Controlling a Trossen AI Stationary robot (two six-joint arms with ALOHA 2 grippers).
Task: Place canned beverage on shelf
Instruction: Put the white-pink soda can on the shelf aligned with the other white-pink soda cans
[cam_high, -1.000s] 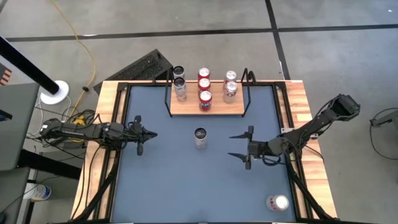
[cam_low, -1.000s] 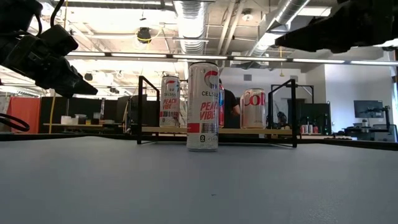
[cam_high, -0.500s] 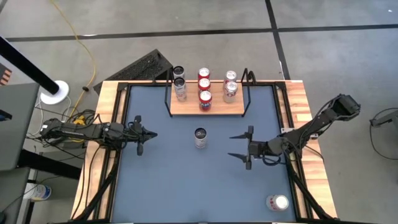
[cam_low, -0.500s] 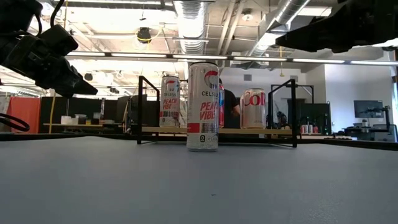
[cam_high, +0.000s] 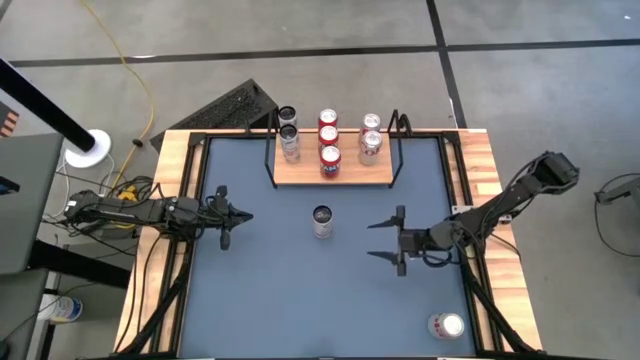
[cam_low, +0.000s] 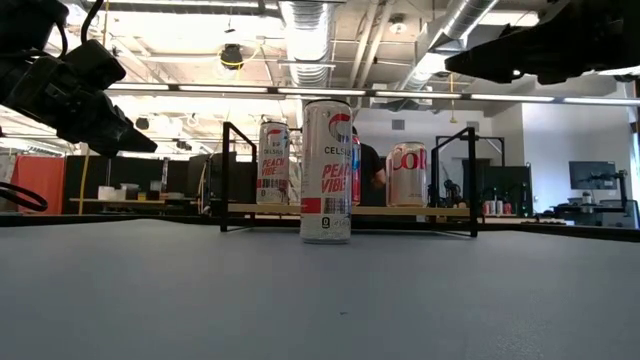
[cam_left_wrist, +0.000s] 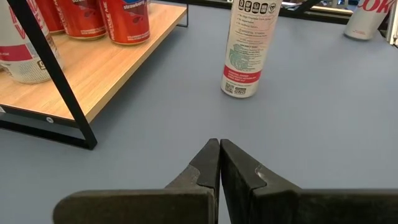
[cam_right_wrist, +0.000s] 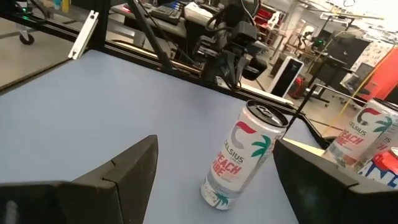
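Observation:
A tall white canned beverage (cam_high: 322, 221) (cam_low: 326, 170) stands upright on its base in the middle of the blue table. The shelf (cam_high: 352, 172) (cam_low: 400, 210), a light-wood board on a black wire frame, stands at the far side with several cans on it. My right gripper (cam_high: 372, 240) (cam_right_wrist: 216, 143) is open and hovers to the right of the can, pointing at it. The can (cam_right_wrist: 239, 162) shows ahead of the fingers and apart from them. My left gripper (cam_high: 246, 214) (cam_left_wrist: 219, 146) is shut and waits at the table's left, pointing toward the can (cam_left_wrist: 249, 50).
One more can (cam_high: 446, 326) sits near the table's front right corner. The shelf's black uprights (cam_high: 398, 130) rise at both of its ends. Open blue table lies between the standing can and the shelf's front edge.
My right gripper has turned slightly, so its fingertips have swung a little toward the table's near edge. It stays open. The can and my left gripper have kept still.

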